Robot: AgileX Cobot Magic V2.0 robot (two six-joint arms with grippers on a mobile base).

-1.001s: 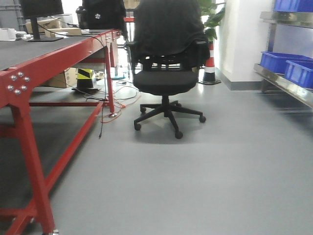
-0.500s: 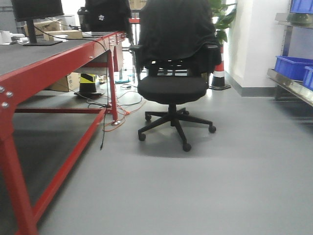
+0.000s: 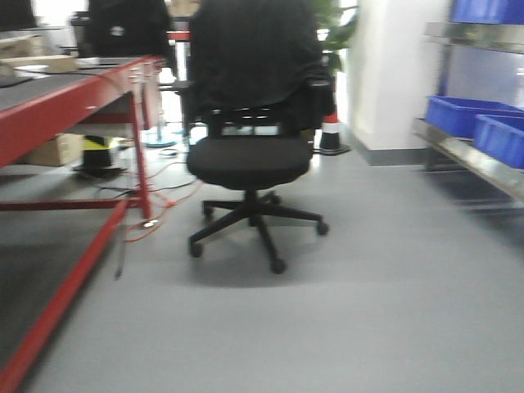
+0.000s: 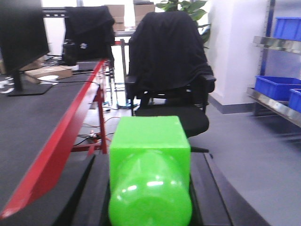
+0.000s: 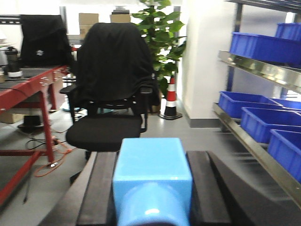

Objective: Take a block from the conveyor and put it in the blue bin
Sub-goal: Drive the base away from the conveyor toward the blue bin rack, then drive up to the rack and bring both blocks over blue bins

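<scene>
My left gripper [image 4: 150,157] is shut on a bright green block [image 4: 149,136], held between its black fingers [image 4: 91,188]. My right gripper [image 5: 151,153] is shut on a light blue block [image 5: 151,183]. The conveyor, a dark grey belt [image 3: 33,88] on a red frame [image 3: 61,115], runs along the left; it also shows in the left wrist view [image 4: 33,122]. Blue bins [image 3: 463,115] stand on a metal shelf rack at the right, seen closer in the right wrist view [image 5: 244,103]. Neither gripper shows in the front view.
A black office chair [image 3: 250,155] draped with a dark jacket stands straight ahead on the grey floor. Cables [image 3: 147,217] lie by the conveyor leg. A traffic cone [image 3: 330,131] and a plant stand behind. A monitor [image 4: 21,37] stands on the belt.
The front view has swung right and moved forward: the chair looks larger and further left, the conveyor has slid toward the left edge, and the blue bins are fuller in view. The frame is blurred.
</scene>
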